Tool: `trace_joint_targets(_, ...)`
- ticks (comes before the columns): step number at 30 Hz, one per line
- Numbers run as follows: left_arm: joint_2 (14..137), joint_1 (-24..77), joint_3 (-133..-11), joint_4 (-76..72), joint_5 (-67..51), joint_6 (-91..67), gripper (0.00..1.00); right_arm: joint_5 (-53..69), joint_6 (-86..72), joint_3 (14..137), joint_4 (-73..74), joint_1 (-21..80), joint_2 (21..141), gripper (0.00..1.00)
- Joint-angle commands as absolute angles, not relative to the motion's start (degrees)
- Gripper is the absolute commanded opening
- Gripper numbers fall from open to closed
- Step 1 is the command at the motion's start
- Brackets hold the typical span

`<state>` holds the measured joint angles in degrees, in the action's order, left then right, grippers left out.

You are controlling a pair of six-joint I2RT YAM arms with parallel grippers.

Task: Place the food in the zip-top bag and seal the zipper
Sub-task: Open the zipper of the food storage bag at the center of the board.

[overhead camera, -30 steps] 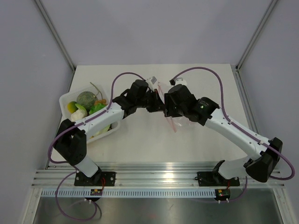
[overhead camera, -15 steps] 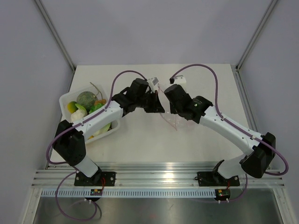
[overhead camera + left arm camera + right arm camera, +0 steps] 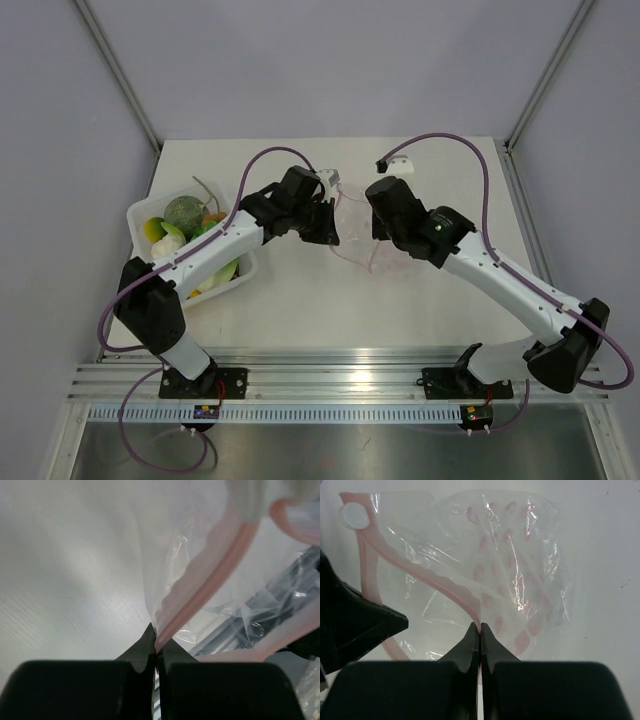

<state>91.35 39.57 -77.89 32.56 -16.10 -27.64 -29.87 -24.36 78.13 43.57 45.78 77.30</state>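
The left pincer (image 3: 156,645) is closed on the zipper (image 3: 215,570), which runs away to the right of its tips. The right pincer (image 3: 480,629) is clamped on the other lip. The zip-top bag (image 3: 520,560) is spread between both. The food (image 3: 185,212) is seen well to the left of the left pincer, in a tray (image 3: 160,197), nearer that arm.

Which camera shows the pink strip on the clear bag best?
The right wrist view: the pink strip curves in focus across the bag down to the right tool. The left wrist view shows a blurred stretch pinched in the left tool. The top view shows only faint pink lines.
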Motion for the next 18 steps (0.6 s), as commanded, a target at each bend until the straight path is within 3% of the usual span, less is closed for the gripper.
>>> trace_joint_targets(1, 93.07, 39.37, -82.26, 37.61, -8.80, -22.24, 0.00, -27.61, -26.54, 83.84, 45.69, 45.44, 74.00, 0.00)
trace_joint_targets(7, 94.39, 39.37, -86.74, 43.50, -6.25, -14.51, 0.00, -23.82, -29.35, 90.17, 53.52, 45.53, 77.25, 0.00)
trace_joint_targets(14, 92.73, 39.20, -85.26, 45.97, -0.79, -7.65, 0.01, -20.84, -32.87, 85.26, 49.67, 45.53, 80.41, 0.00)
trace_joint_targets(16, 91.76, 38.94, -84.55, 45.53, -0.36, -7.56, 0.12, -19.61, -33.05, 84.47, 47.82, 45.53, 82.08, 0.00)
trace_joint_targets(18, 90.27, 38.41, -84.55, 45.44, -0.26, -8.52, 0.16, -18.90, -33.22, 83.32, 45.27, 45.53, 83.92, 0.00)
